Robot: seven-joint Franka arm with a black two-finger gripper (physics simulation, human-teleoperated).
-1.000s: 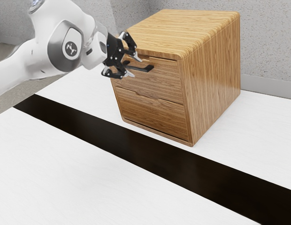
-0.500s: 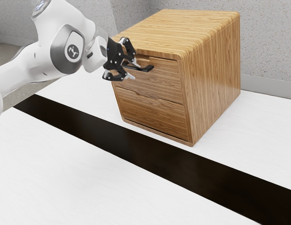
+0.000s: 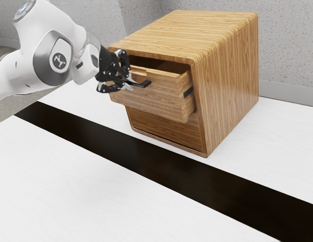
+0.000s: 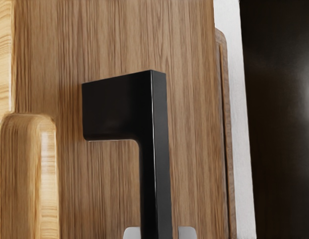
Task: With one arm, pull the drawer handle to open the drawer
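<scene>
Black gripper (image 3: 122, 83) clamped on the handle (image 3: 144, 84) (top drawer (image 3: 156, 96) partly out of wooden cabinet (image 3: 227, 75))

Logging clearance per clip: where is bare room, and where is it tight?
Free: white table nearer the camera than the black stripe; the white strip between stripe and cabinet. Crowded: before the open drawer, where fingers clamp the handle.

Bare simulated lab room, grey speckled wall (image 3: 293, 40), white table (image 3: 70, 201) with black stripe (image 3: 171, 171)
</scene>
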